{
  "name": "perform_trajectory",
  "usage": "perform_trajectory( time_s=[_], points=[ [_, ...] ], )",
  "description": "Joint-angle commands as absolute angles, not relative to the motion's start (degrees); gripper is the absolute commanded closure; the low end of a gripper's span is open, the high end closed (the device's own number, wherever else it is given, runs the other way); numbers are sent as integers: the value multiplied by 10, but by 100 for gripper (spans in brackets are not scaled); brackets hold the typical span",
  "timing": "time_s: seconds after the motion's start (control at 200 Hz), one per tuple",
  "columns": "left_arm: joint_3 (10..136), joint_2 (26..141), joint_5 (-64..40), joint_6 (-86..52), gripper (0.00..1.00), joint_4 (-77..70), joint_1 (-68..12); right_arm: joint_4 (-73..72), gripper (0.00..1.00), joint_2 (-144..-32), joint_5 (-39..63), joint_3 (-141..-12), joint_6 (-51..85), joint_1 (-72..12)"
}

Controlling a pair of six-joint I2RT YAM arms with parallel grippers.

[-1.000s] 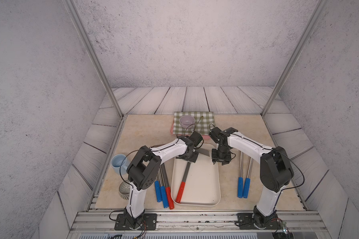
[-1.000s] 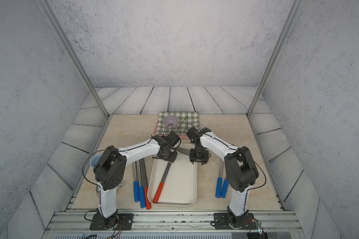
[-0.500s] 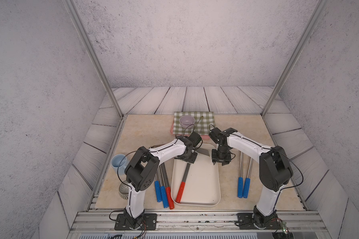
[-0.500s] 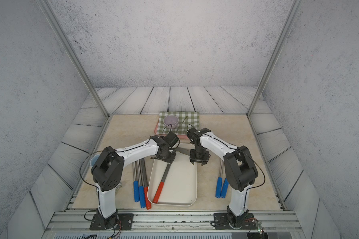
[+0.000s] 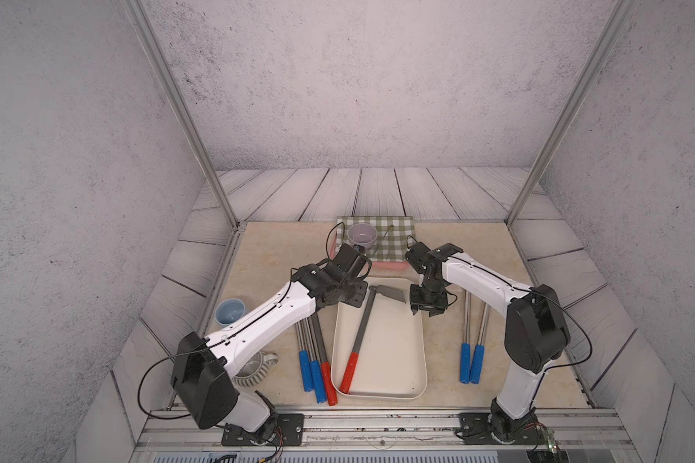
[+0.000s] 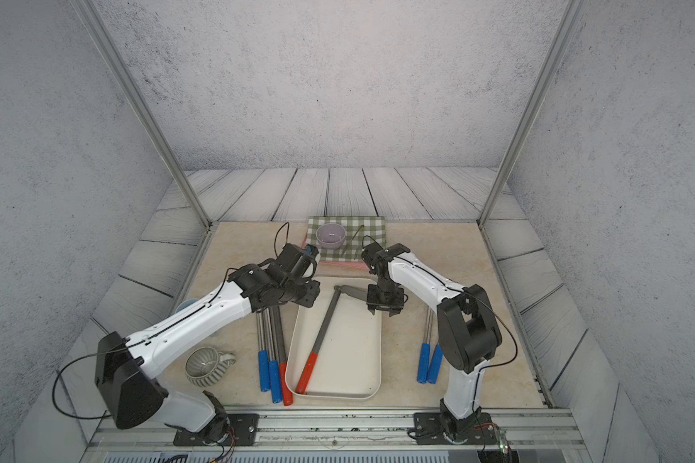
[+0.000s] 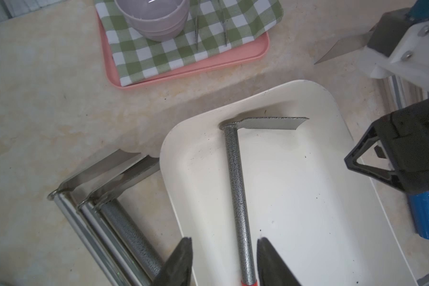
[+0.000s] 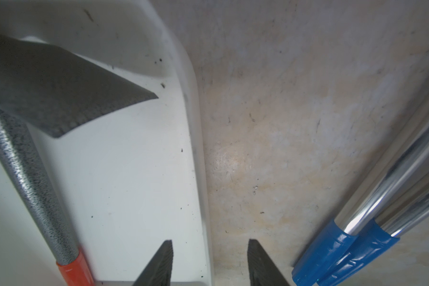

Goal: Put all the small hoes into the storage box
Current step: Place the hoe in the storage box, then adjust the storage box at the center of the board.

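The small hoe, with a speckled grey shaft and a red grip, lies slantwise on the floor of the cream storage box. Its blade points toward the box's far right corner. My left gripper is open over the box's far left corner. Its jaws stand either side of the hoe shaft without touching it. My right gripper is open and empty, its jaws astride the right wall of the storage box.
A pink tray with a green checked cloth and a lilac bowl stands behind the box. Three hoes lie left of the box, two blue-gripped hoes right. A blue cup and a ribbed cup stand front left.
My left gripper has opened off the hoe's shaft, and the hoe now lies loose in the box. The right arm has hardly moved.
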State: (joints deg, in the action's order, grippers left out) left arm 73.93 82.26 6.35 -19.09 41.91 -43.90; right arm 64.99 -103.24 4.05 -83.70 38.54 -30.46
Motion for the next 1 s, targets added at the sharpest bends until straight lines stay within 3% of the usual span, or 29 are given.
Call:
perform_trajectory(
  time_s=[0.0, 0.26, 0.565, 0.791, 0.996],
  points=[
    [700, 783, 104, -201, 50, 443, -438, 675, 49, -987, 19, -844, 388, -303],
    [625, 710, 110, -212, 35, 441, -432, 689, 49, -915, 0, -803, 411, -302],
    [614, 772, 51, -199, 32, 434, -369, 676, 49, -817, 23, -739, 423, -303],
    [649, 884, -1, -186, 36, 421, -360, 670, 49, -844, 26, -741, 401, -302],
    [691, 973, -11, -199, 52, 426, -360, 661, 49, -860, 23, -744, 388, -302]
  ],
)
